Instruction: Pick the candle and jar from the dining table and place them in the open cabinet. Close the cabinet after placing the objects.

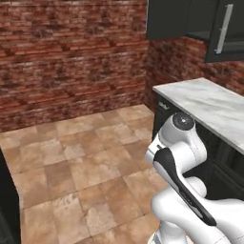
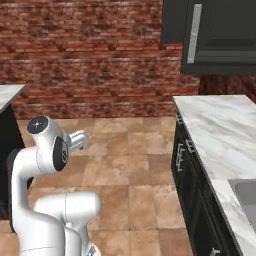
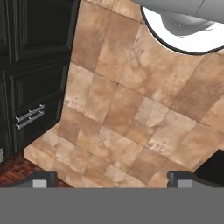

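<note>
The candle and the jar are out of view. The black upper cabinet (image 1: pixel 176 19) (image 2: pixel 175 20) hangs at the top right. One panelled door (image 1: pixel 233 43) (image 2: pixel 225 35) with a long silver handle looks swung out, leaving a dark gap beside it. In the hand view my gripper (image 3: pixel 111 178) is open, its dark fingertips (image 3: pixel 43 178) far apart, with nothing between them. It looks down at brown floor tiles. A marble top (image 1: pixel 209 102) (image 2: pixel 220 135) over black drawers lies under the cabinet. Whether this is the dining table I cannot tell.
A sink (image 2: pixel 247 192) is set into the right marble top. Another marble corner (image 2: pixel 9 95) shows at the left edge. Black drawer fronts (image 3: pixel 30 87) with silver handles stand left of the hand. A brick wall (image 1: pixel 71 52) closes the back; tiled floor (image 1: pixel 81 152) lies between.
</note>
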You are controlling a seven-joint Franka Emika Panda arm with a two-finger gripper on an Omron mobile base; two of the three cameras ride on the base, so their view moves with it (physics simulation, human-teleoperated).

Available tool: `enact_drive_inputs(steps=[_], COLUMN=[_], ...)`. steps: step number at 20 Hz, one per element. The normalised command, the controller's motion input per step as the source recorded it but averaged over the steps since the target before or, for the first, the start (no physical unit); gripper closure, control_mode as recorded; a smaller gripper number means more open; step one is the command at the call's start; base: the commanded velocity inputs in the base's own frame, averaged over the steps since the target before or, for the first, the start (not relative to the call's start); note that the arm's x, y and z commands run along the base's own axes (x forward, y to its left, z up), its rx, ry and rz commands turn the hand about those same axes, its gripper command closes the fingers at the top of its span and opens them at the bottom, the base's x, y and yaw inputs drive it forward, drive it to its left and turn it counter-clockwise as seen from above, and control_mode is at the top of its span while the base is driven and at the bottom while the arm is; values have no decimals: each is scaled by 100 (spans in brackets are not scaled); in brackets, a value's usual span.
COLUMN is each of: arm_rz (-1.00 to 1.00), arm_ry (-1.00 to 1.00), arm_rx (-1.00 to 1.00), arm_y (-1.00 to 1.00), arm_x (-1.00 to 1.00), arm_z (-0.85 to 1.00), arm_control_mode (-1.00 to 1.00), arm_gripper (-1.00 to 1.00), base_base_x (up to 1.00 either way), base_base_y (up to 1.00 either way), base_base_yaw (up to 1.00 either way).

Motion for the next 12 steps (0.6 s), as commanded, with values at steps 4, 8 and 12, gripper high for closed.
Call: enact_drive_inputs(steps=[4, 8, 12], arm_rz=[0, 0, 0], arm_ry=[0, 0, 0], arm_rx=[0, 0, 0], arm_y=[0, 0, 0], arm_x=[0, 0, 0], arm_z=[0, 0, 0], arm_control_mode=[100, 100, 100], arm_gripper=[-100, -100, -100], base_base_x=[-52, 0, 41], base_base_y=[-42, 3, 45], base_base_yaw=[44, 12, 0])
